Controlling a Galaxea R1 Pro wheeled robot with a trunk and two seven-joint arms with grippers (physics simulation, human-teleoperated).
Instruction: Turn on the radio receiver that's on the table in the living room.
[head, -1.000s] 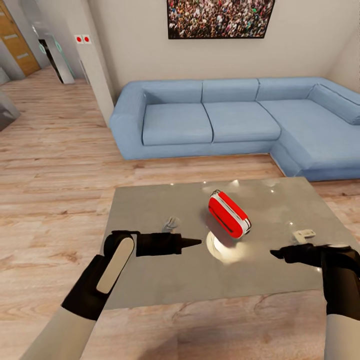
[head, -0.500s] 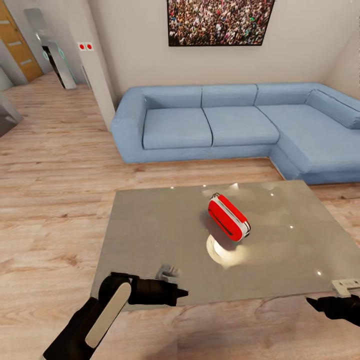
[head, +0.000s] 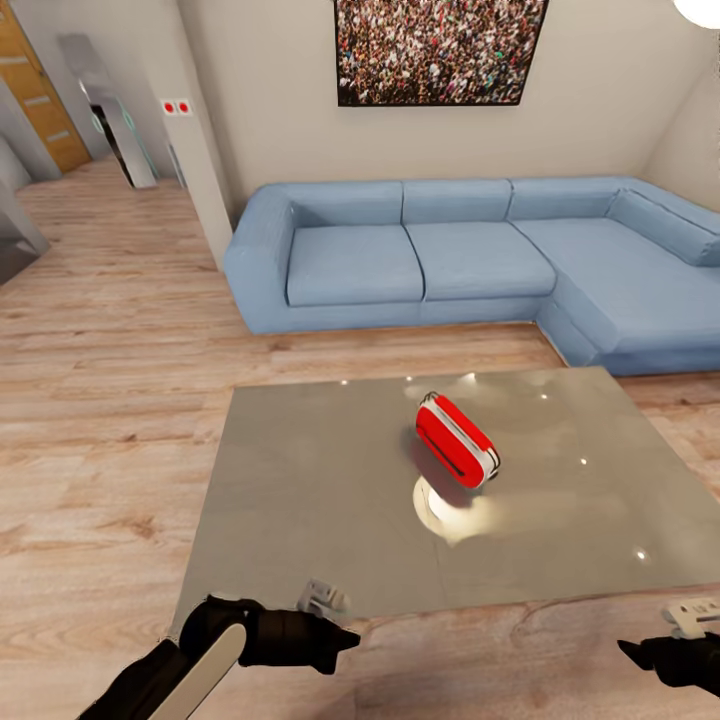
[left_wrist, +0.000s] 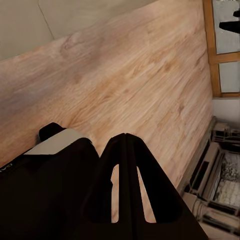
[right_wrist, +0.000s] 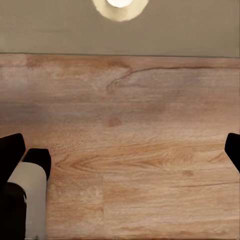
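Observation:
The red radio receiver (head: 457, 442) with white trim lies tilted on the glossy grey table (head: 300, 480), right of the top's middle; its dial does not show from here. My left gripper (head: 350, 637) hangs low at the table's near edge, well short and left of the radio. In the left wrist view its fingers (left_wrist: 125, 150) are pressed together over wood floor. My right gripper (head: 625, 650) sits at the lower right, past the near edge. Its dark fingertips (right_wrist: 10, 150) stand wide apart at the two sides of the right wrist view, with nothing between them.
A blue sectional sofa (head: 420, 260) runs behind the table and forward at the right to about its far edge, under a framed crowd picture (head: 440, 50). A lamp's bright reflection (head: 445, 500) lies on the tabletop near the radio. Light wood floor (head: 110, 400) spreads left toward a hallway.
Both arms have dropped and drawn back from over the tabletop to its near edge. The view has tilted up a little. The radio has stayed put.

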